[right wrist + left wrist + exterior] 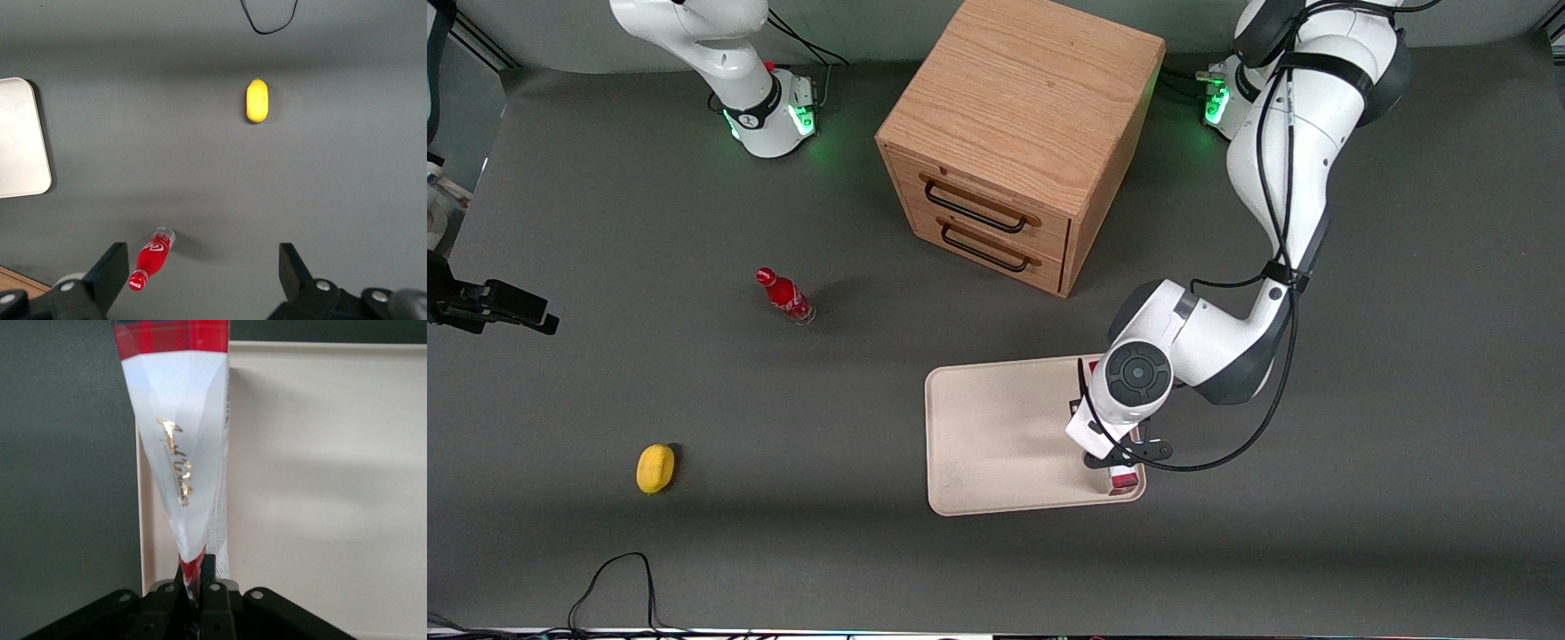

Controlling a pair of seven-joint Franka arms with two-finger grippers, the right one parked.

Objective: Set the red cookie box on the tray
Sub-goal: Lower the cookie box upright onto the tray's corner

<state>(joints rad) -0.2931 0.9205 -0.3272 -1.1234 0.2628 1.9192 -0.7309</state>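
The left gripper (1126, 459) is shut on the red cookie box (1125, 481) and holds it on edge over the cream-white tray (996, 427). They are at the tray's corner nearest the front camera, toward the working arm's end. In the left wrist view the gripper (195, 583) pinches the box's red end. The box (180, 453) shows a pale face with gold script and a red plaid end. It hangs along the tray's (320, 487) rim. I cannot tell whether the box touches the tray. The arm hides most of the box in the front view.
A wooden two-drawer cabinet (1018, 133) stands farther from the front camera than the tray. A small red bottle (785, 296) and a yellow fruit (655, 468) lie toward the parked arm's end. A black cable (614, 578) loops near the table's front edge.
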